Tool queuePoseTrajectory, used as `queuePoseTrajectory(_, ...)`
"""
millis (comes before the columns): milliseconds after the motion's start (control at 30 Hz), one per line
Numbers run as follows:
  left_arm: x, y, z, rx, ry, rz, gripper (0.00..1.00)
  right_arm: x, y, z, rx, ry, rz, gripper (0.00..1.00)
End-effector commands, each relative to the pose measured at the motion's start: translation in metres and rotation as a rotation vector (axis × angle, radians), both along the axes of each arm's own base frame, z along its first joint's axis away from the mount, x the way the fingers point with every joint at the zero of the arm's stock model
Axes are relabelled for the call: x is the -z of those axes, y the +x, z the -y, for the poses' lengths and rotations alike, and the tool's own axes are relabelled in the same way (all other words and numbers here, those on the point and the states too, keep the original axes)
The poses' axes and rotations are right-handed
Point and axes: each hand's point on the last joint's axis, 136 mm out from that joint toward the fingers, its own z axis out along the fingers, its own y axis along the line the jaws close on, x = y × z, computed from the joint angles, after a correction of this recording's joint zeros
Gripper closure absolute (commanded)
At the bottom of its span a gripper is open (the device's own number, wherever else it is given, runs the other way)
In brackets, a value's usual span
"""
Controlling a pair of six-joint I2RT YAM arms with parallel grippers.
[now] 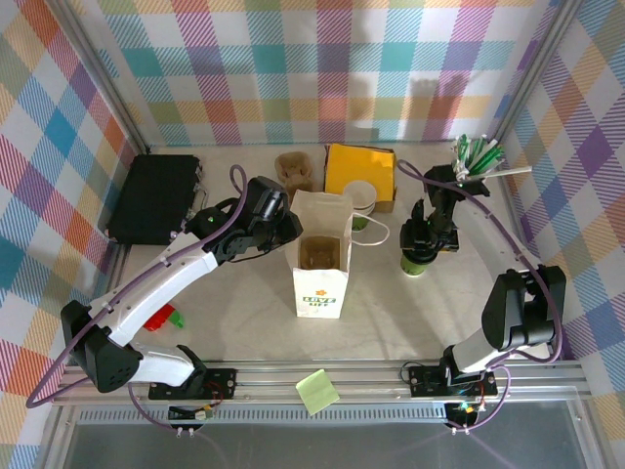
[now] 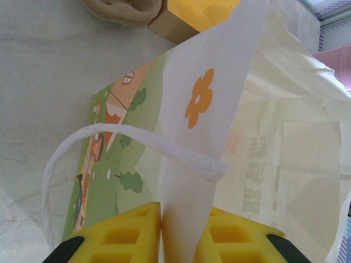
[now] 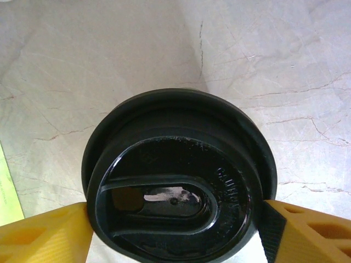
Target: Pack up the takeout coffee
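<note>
While the left hand [image 2: 162, 227] pinches the paper bag [image 2: 200, 104], the right hand [image 3: 175, 230] clasps the takeout coffee [image 3: 178, 159] between its fingers.

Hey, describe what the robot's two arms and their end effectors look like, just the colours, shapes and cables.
The left arm and right arm have white links between blocky black joints. A thin purple cable loops along each. The left end effector and right end effector each carry two chunky yellow fingers with square recesses.
</note>
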Motion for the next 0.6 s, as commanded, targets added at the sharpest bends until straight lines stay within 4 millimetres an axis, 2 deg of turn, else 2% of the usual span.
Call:
queuePoseTrajectory(0, -0.002, -0.008, -0.001, 0.023, 0.001, 0.0, 0.8, 0.01, -0.004, -0.002, -0.004, -0.007, -0.03, 0.22)
queuePoseTrajectory(433, 0.001, -0.009, 0.0, 0.029, 0.002, -0.009, 0.8, 0.033, -0.004, -0.003, -0.023, -0.045, -0.065, 0.2)
queuePoseTrajectory(567, 0.001, -0.01, -0.001, 0.028, 0.002, -0.008, 0.81, 0.034, -0.005, -0.006, -0.033, -0.048, -0.065, 0.22)
